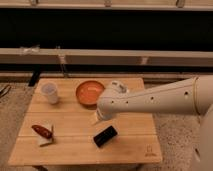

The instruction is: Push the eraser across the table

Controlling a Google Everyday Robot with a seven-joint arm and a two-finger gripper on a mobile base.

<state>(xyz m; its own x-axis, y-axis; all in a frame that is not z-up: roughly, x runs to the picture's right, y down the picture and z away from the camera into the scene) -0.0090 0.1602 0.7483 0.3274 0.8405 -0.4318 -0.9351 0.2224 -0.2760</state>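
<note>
The eraser point(105, 136), a small flat black block, lies on the light wooden table point(70, 150) near its front middle, turned at an angle. My white arm reaches in from the right over the table. My gripper point(95, 118) hangs just behind and a little left of the eraser, well above the table top. It looks apart from the eraser, and the wrist hides most of it.
An orange bowl point(89, 92) stands at the back middle, partly behind my wrist. A white cup point(49, 93) stands at the back left. A dark red item on a white square point(43, 133) lies at the front left. A small logo point(149, 150) marks the front right corner.
</note>
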